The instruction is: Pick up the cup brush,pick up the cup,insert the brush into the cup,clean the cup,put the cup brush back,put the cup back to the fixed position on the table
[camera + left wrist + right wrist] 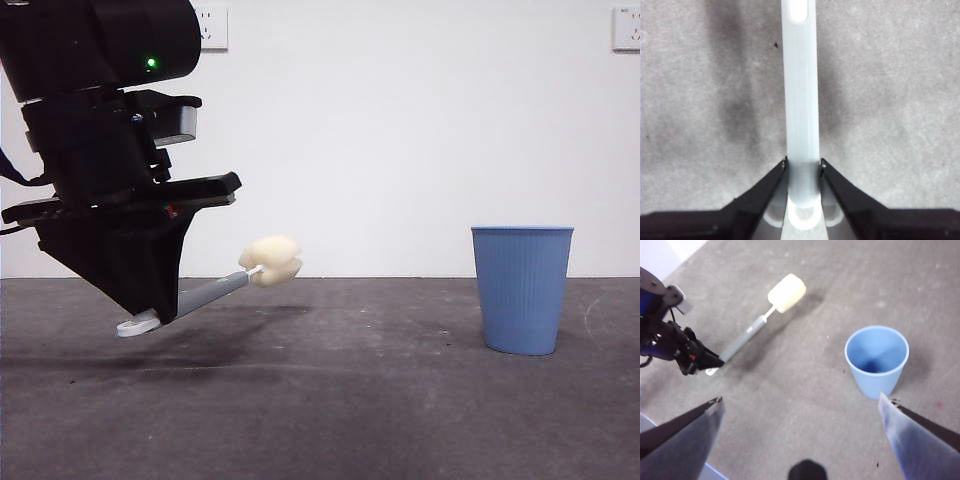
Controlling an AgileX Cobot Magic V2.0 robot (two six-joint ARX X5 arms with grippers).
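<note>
Left gripper (pixel 150 305) fills the left side of the front view, big and dark, and its jaws are clamped on the cup brush (pixel 215 292) down near the white looped end of the flat grey handle. In the left wrist view the two black jaws pinch that handle (pixel 801 100) from both sides, closed down to its width, with the loop poking out just behind them. The brush is off the table (pixel 330 400), tilted, handle end low at lower left of the front frame, cream-yellow sponge head (pixel 272 260) higher, pointing toward the middle. A soft shadow lies on the grey surface beneath it.

Over on the right of the front view stands the cup (pixel 522 288), blue, ribbed, upright on the table, well apart from the brush head. Nothing is touching it.

The right gripper (pixel 800 407) hangs high, jaws spread wide with nothing between them, looking down. In its view the cup (pixel 876 360) sits in the right half of the frame, mouth open upward and hollow inside, while the brush (pixel 765 315) stretches across the upper left with the left gripper (pixel 707 362) gripping its far end at the left edge. A green light glows on the arm at the top left of the front view
</note>
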